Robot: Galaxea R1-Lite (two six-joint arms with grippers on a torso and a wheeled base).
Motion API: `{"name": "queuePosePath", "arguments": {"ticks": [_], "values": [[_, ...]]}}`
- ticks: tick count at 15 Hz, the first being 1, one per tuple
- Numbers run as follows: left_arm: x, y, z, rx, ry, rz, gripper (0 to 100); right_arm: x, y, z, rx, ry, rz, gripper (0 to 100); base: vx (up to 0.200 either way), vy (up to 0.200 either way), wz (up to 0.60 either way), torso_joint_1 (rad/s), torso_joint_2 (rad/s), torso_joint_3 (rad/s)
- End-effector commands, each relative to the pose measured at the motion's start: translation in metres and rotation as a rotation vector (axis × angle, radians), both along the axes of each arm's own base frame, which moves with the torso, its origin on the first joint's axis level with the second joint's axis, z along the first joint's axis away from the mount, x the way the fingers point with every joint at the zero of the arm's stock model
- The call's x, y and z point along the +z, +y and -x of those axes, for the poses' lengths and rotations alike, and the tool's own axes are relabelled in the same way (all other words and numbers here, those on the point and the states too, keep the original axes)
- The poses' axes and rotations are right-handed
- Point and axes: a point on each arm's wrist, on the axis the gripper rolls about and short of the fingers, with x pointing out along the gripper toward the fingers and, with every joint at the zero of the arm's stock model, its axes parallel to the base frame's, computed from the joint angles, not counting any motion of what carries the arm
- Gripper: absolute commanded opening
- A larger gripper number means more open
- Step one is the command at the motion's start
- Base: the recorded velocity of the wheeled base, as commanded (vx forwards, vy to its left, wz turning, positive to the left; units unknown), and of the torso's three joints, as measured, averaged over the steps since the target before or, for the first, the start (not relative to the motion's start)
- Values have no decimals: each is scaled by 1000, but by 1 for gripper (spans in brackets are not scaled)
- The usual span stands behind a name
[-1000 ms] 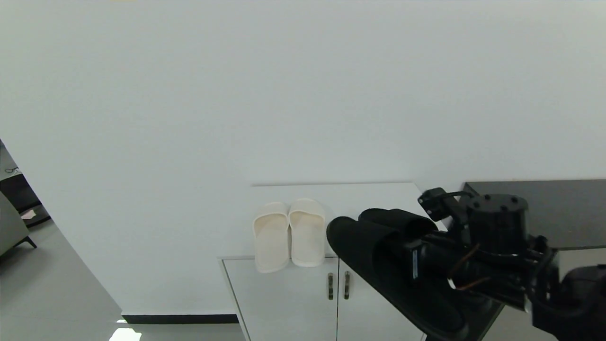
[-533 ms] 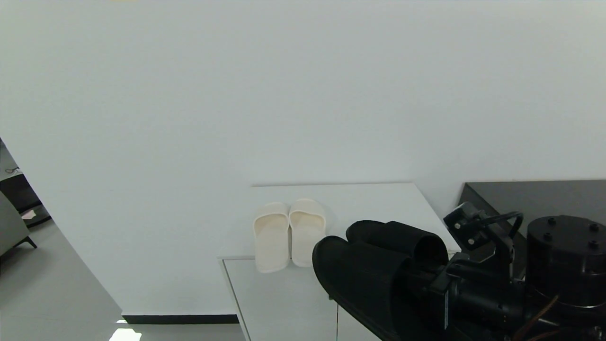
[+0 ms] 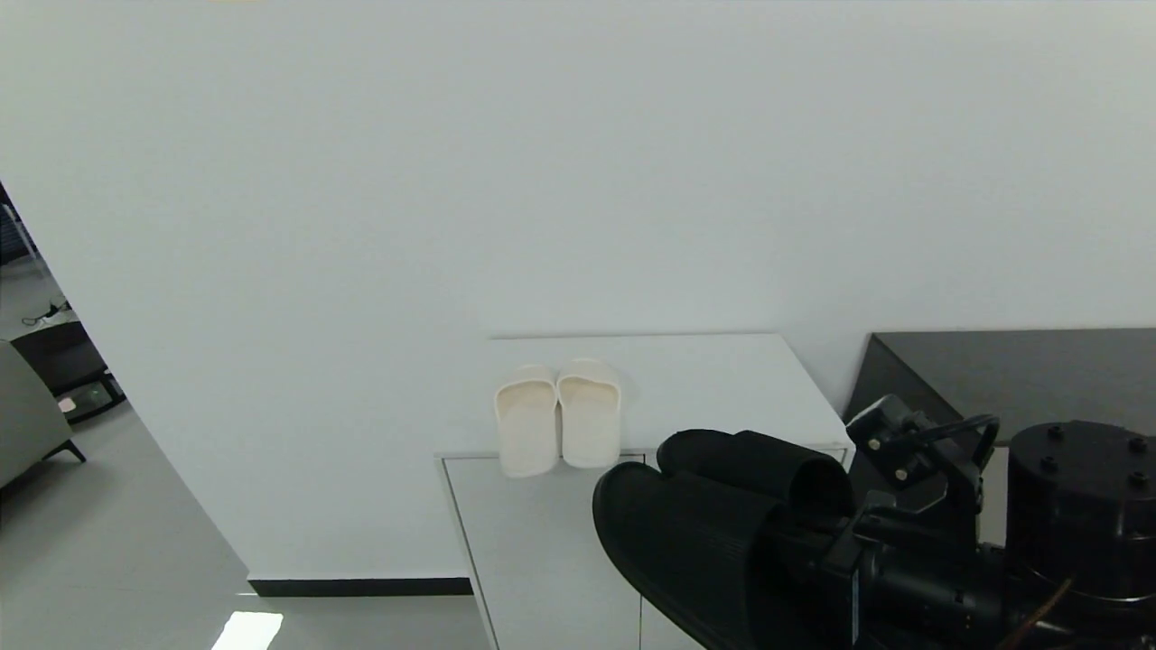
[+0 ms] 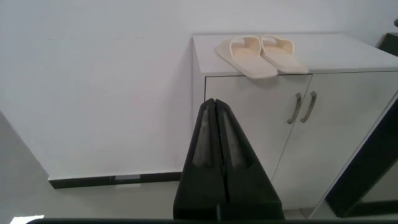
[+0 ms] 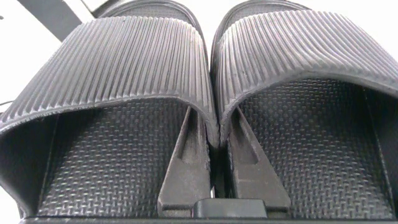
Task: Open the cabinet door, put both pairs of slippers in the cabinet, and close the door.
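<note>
Your right gripper [image 5: 214, 124] pinches both black slippers [image 3: 695, 533] by their touching inner straps; they look light, rubbery, floppy. Your left gripper [image 4: 216, 134] is clenched, empty.

On the head camera the black slippers [image 3: 704, 533] cover much of the cabinet [image 3: 542, 560] front, and I lose the nearer one past the frame's bottom edge.
</note>
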Motion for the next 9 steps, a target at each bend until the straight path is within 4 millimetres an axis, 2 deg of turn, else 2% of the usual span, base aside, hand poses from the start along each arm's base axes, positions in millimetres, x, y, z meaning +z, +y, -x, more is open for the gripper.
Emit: {"name": "queuePosePath", "arguments": {"ticks": [1,2,6,9], "values": [[0,0,0,-1,0,0,0,-2,-1,2,2,3,8,0,-200,0,0,2,7,2],[0,0,0,-1,1,0,0,-3,-1,2,5,3,8,0,-200,0,0,2,7,2],[0,0,0,-2,0,0,0,-9,-9,7,83,-9,-41,0,0,0,0,0,0,0],[0,0,0,-4,1,-2,0,-10,-12,4,72,-9,-43,0,0,0,0,0,0,0]]}}
